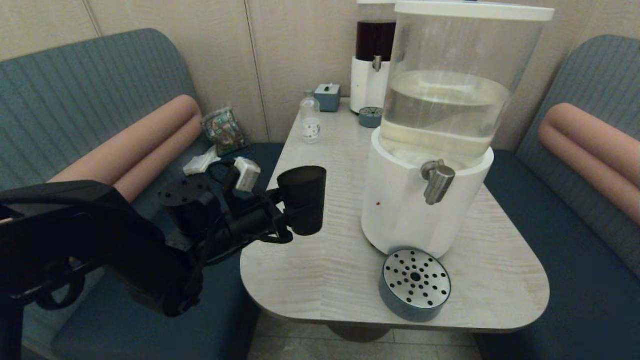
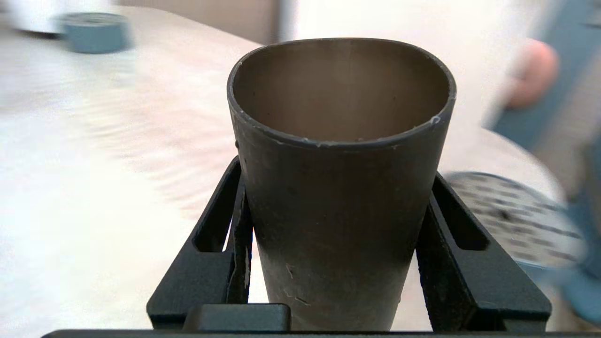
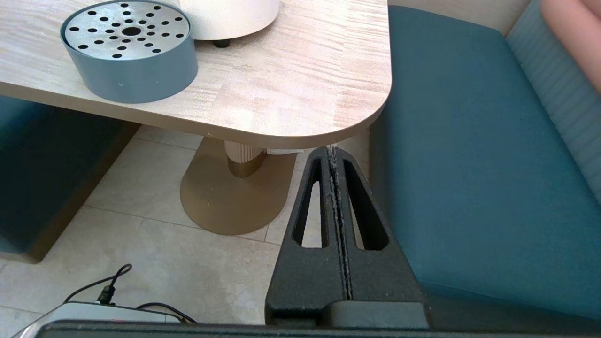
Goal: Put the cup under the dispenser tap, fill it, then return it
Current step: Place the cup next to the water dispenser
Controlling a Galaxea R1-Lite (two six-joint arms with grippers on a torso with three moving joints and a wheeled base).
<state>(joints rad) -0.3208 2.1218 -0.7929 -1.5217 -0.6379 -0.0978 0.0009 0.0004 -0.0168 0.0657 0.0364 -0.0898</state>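
Cup (image 1: 302, 200) first: it's a dark, smoky plastic tumbler, upright and held up in the air above the left side of the table (image 1: 325, 260), not touching the tabletop. The left gripper (image 1: 292, 220) has it clamped around the lower half, one finger on each side, jaws spread just as wide as the cup's body. From the left wrist camera you can look right into the cup (image 2: 340, 188), and it looks empty, with the two black fingers (image 2: 220, 253) pressed against its sides.

To the right of the cup is the big white dispenser (image 1: 400, 200) with the clear tank of pale liquid. Its steel tap (image 1: 438, 181) sticks out the front, and the cup is well off to the left of it, so not under the spout. Right below the tap sits the round blue drip tray (image 1: 415, 285) with the holed metal top, near the front edge of the table.

Further back on the table there's a small clear bottle (image 1: 310, 120), a little blue box (image 1: 327, 96) and a second dispenser (image 1: 372, 65) with dark liquid.

The right gripper (image 3: 334, 155) hangs low beside the table's front corner, over the floor next to the blue bench seat (image 3: 469, 164), fingers pressed fully together with nothing in them.
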